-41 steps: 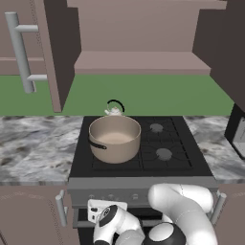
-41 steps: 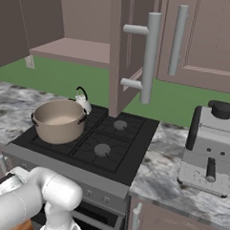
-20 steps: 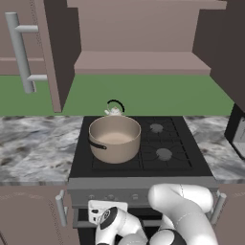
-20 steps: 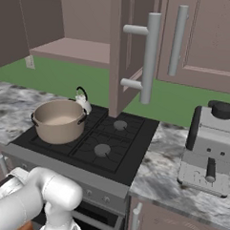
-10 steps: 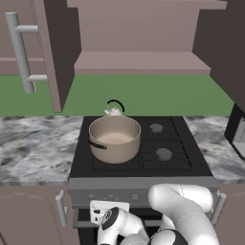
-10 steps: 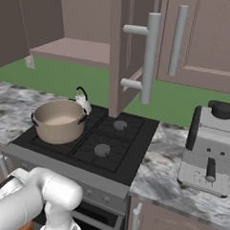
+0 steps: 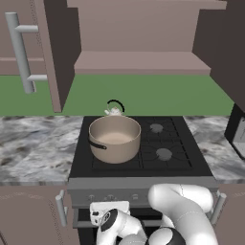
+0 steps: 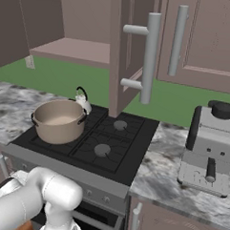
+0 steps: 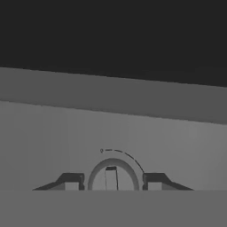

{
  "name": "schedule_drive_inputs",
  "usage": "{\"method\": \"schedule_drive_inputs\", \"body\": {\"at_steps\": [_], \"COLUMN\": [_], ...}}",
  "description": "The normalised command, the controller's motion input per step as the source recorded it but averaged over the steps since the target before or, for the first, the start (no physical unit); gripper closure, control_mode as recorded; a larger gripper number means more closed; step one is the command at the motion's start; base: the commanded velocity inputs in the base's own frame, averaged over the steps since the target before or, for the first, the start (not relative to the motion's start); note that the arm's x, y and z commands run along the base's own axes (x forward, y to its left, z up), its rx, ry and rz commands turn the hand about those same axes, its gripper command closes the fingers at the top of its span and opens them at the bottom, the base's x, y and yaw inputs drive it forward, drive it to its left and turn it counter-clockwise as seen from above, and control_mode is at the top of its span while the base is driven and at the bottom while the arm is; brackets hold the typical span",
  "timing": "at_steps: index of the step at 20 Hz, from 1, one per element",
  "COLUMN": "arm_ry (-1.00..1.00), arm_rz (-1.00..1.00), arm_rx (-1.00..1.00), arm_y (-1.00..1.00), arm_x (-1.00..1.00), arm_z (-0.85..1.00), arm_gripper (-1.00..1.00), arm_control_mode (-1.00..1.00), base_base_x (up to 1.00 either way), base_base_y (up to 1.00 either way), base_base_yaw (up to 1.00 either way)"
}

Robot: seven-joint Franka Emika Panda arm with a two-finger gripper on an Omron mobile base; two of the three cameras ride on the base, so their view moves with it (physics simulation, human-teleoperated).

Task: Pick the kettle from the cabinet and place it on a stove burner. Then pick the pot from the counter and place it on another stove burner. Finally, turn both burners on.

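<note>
End effector (image 9: 112, 181) at bottom centre of hand view, fingers (image 9: 71, 181) astride a round grey knob (image 9: 113, 175) on the stove's front panel (image 9: 111, 133); touching or merely flanking, cannot tell. Pot (image 7: 115, 138) on front-left burner, left of centre in left base view. Kettle (image 7: 114, 109) just behind it on rear-left burner. Marbled desk (image 7: 33, 148) either side of cooktop (image 7: 162, 143). Cabinet (image 7: 139, 62) open above, shelf bare.
</note>
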Motion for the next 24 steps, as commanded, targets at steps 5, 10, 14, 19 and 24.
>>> {"method": "schedule_drive_inputs", "body": {"at_steps": [5,10,14,19,24], "arm_ry": [0.01,0.01,0.00,0.00,0.00], "arm_rz": [-0.05,-0.05,-0.06,-0.06,-0.06], "arm_rx": [-0.32,-0.31,-0.32,-0.32,-0.31], "arm_y": [0.00,0.00,0.00,0.00,0.00], "arm_x": [0.00,0.00,-0.01,-0.02,-0.01], "arm_z": [0.02,0.03,0.03,0.01,0.00], "arm_gripper": [1.00,1.00,1.00,1.00,1.00], "arm_control_mode": [-1.00,-1.00,-1.00,-1.00,-1.00], "base_base_x": [0.00,0.00,0.00,0.00,0.00], "base_base_y": [0.00,0.00,0.00,0.00,0.00], "base_base_yaw": [0.00,0.00,0.00,0.00,0.00]}}
